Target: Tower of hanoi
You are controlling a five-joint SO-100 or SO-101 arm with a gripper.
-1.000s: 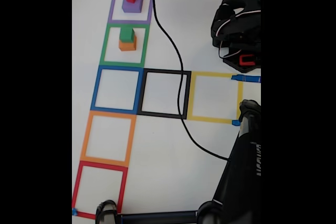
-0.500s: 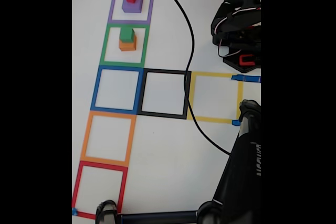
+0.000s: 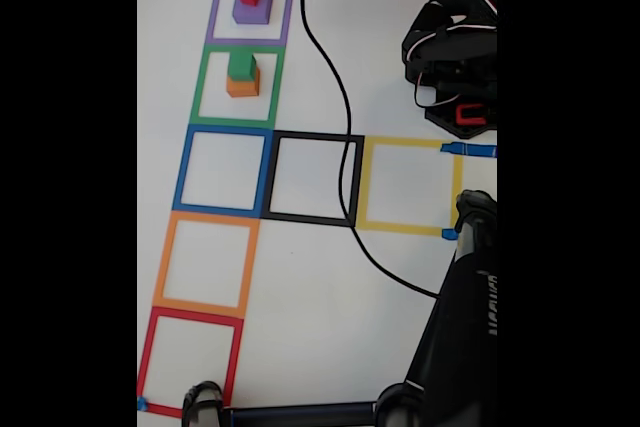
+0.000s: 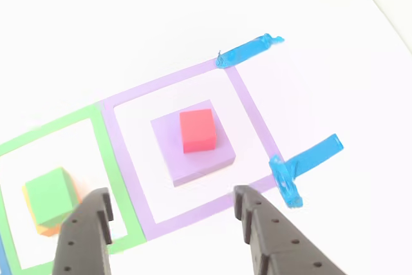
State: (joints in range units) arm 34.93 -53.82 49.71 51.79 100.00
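The red cube [image 4: 197, 131] sits on top of the purple cube [image 4: 193, 159], the pair standing inside the purple tape square [image 4: 122, 159]. One square over from it, inside the green tape square [image 3: 205, 87], the green cube [image 3: 241, 64] rests on the orange cube [image 3: 243, 85]. So the four cubes stand as two short stacks in neighbouring squares, not as one graded tower.

By my reading the puzzle is mid-way: the smallest cube is on the biggest, with the two middle sizes stacked apart, so several moves are left before everything is gathered in order. The blue [image 3: 222, 170], black [image 3: 312, 178], yellow [image 3: 410, 185], orange [image 3: 203, 264] and red [image 3: 190, 360] tape squares, further along the white surface [image 3: 300, 347] from the purple tape square, hold nothing.

The pincer [image 4: 170, 214] is spread wide and empty, its two dark fingers [image 4: 87, 230] hanging over the near edge of the purple tape square, apart from the red cube and roughly lined up with it.
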